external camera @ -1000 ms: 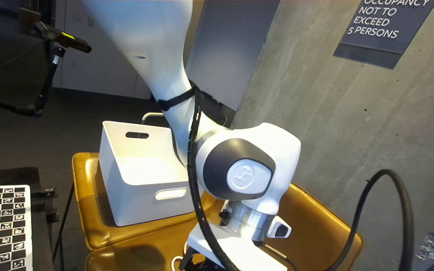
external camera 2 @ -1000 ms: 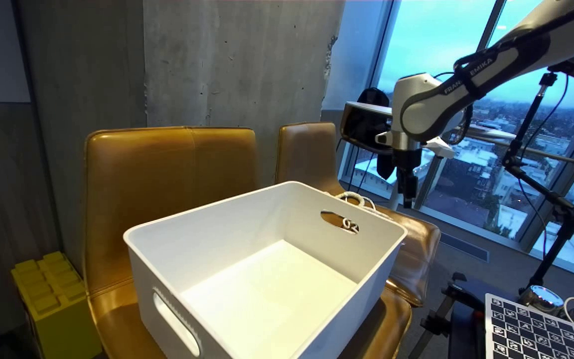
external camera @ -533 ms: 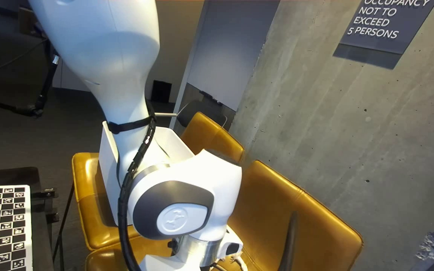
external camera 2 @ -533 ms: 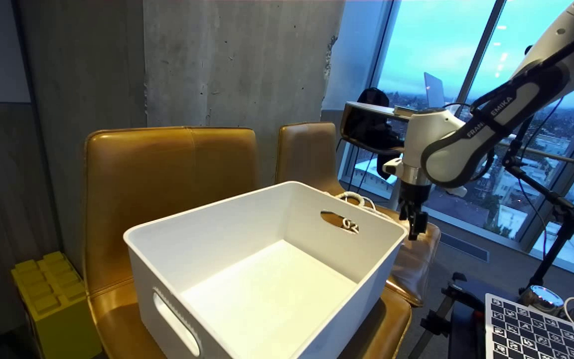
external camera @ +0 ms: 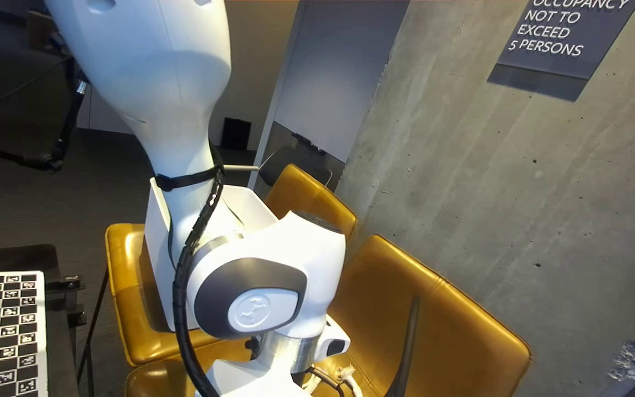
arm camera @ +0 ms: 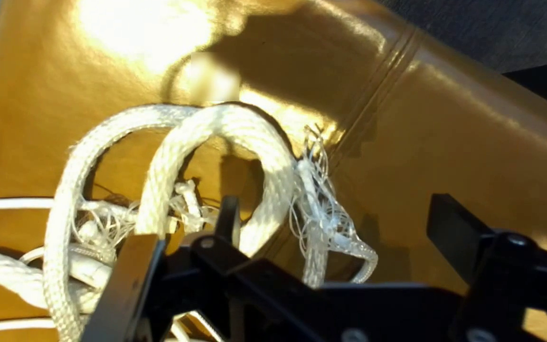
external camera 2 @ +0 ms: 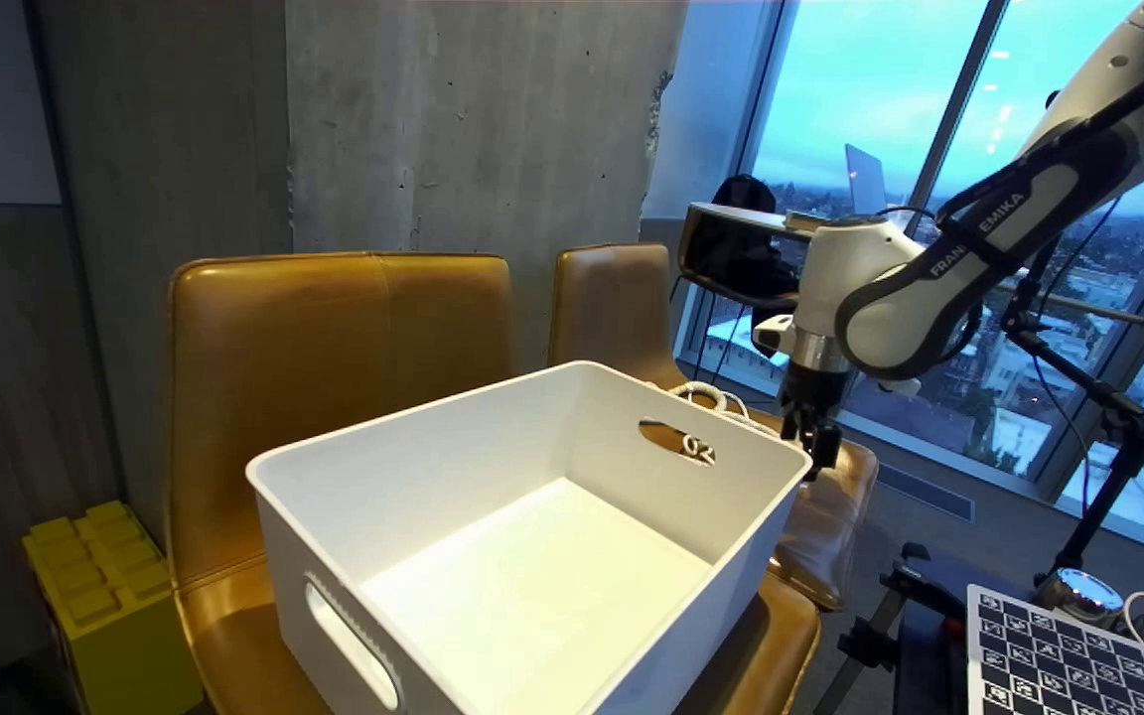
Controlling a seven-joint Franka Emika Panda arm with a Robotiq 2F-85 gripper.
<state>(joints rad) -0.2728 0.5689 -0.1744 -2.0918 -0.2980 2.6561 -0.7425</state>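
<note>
Gripper (arm camera: 336,218): we held jaws spread, empty | White braided rope (arm camera: 159,190): lay looped at gripper's 10 o'clock, wrist view; tan leather chair seat (arm camera: 444,156) bore its weight

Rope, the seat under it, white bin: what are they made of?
Rope: probably synthetic fibre, faint sheen; braided surface, frayed strands.
Seat: leather or imitation, glossy; stitched seam, bright reflections.
White bin: likely plastic, matte; smooth walls, rounded corners.
</note>
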